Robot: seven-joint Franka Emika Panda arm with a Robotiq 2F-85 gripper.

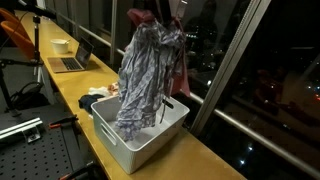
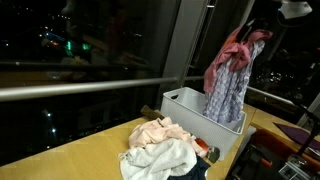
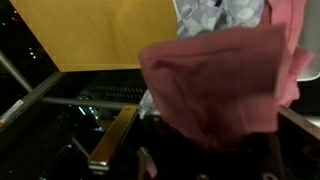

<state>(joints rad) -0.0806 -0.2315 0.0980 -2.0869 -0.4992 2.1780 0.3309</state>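
– cloth is my worry. the gripper [image 1: 160, 14] is clenched high above the bin [image 1: 150, 146], and two pieces hang from it: pink cloth [image 1: 181, 62] and plaid shirt [image 1: 143, 70]. where are they exactly?

– both are in the air, over the bin. the lower end of the plaid shirt reaches down inside the rim, i think. the pink cloth hangs beside it, higher up. in the wrist view the pink cloth [image 3: 215, 85] covers a large part, so i cannot see the fingers.

– then what could go wrong?

– i judge that the fingers pinch the pink cloth, but the plaid shirt is maybe only caught together with it. if that hold is thin, its own weight could pull it out. also the long hem could catch on the bin wall and drag the bin on the table [image 1: 205, 160].

– and beside the bin?

– in an exterior view a pile [image 2: 165, 145] lies just beside it, with peach cloth [image 2: 160, 130] and white cloth [image 2: 160, 158]. a loose sleeve could hook them.

– count, please.

– one gripper, one bin, two hanging pieces. the pile has two light cloths and dark cloth [image 1: 95, 103] with them, but how many dark pieces i cannot tell. farther along the table, one laptop [image 1: 70, 62] and one bowl [image 1: 60, 45].
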